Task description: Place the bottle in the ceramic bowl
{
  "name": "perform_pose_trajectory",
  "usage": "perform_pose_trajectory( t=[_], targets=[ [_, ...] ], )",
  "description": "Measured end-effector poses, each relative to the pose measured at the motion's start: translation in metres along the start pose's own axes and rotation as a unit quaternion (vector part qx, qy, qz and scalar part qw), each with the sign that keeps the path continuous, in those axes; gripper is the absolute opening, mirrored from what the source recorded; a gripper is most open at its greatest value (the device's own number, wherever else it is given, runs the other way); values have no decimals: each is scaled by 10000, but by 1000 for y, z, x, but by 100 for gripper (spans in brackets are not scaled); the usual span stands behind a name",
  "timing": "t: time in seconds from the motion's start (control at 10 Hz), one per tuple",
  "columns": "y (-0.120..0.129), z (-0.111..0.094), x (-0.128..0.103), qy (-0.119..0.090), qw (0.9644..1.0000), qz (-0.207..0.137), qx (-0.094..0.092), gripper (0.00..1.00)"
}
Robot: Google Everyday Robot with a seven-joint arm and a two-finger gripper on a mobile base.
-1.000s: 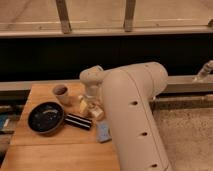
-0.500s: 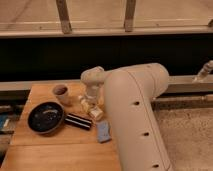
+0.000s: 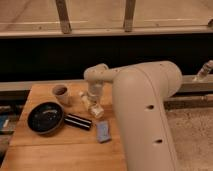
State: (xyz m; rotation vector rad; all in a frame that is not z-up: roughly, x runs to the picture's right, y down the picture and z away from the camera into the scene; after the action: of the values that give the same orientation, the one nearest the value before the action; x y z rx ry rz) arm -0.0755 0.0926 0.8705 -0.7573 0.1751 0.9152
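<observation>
The jaws hung low over the desk (image 3: 60, 155), right at the bottle (image 3: 91, 105). I could not tell if they were open or closed. The bottle lay on the desk, between a small cup (image 3: 61, 93) and a blue sponge (image 3: 103, 131). A black tube (image 3: 78, 121) lay just beside it. The dark bowl (image 3: 45, 118) sat further left, apart from the bottle.

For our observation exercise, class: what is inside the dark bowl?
Only speckled glaze shows inside the bowl; no object lies there. The bottle lies on the table, at the claw. The bowl's near inner wall is hidden behind its rim.
</observation>
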Motion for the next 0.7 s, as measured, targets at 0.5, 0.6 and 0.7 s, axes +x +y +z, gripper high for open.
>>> perform_pose_trajectory(
  t=[0.5,0.6,0.7],
  targets=[
    [26,-87,-28,-397,9970,-478,453,0],
    [39,-94,-37,-425,9956,-654,528,0],
    [55,-101,-47,-441,9933,-880,612,0]
  ],
)
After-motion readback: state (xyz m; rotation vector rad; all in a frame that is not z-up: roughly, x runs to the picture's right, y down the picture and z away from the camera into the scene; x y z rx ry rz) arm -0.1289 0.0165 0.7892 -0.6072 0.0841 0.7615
